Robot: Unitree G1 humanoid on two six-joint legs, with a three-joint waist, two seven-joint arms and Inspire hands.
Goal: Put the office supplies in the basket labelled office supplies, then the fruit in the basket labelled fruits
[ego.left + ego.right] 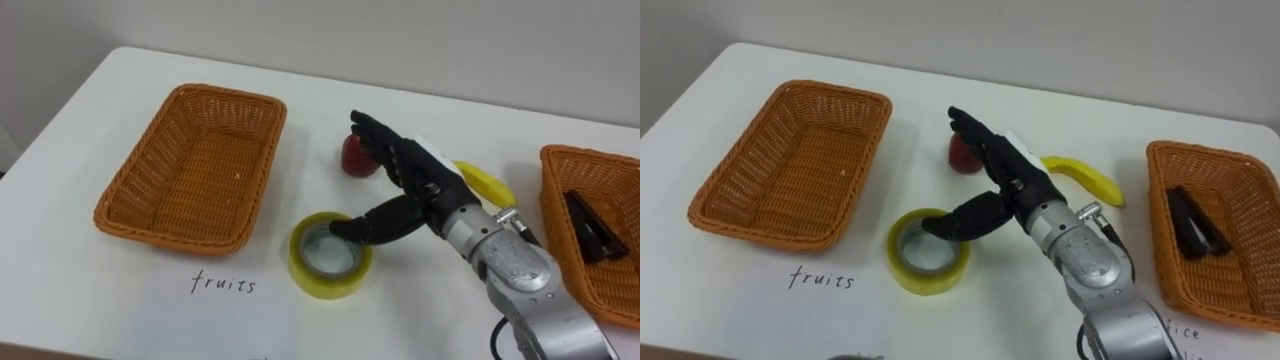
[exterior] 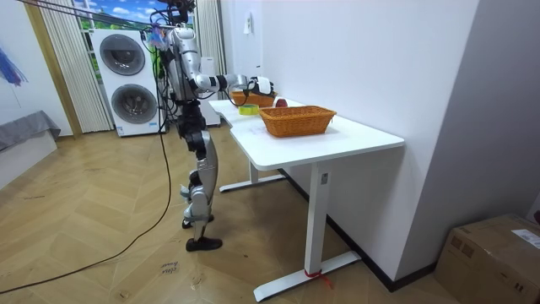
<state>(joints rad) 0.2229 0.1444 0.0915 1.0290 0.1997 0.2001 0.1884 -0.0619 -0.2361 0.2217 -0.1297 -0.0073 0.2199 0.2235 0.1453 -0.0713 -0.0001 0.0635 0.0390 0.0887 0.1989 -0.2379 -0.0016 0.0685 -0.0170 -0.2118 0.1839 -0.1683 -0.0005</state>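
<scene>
We note the right hand (image 1: pixel 407 170): black fingers, white tag on its back; wrist and forearm rounded, brushed silver; dark cable at wrist.

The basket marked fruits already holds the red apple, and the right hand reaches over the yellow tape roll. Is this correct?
Not quite. In the left eye view the fruits basket is empty; the red apple lies on the table beside it. The right hand does reach over the yellow tape roll.

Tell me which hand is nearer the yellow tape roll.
Right. The right hand hovers at the tape roll, thumb over its rim, fingers straight toward the red fruit. The left hand is away from the tabletop around it.
</scene>
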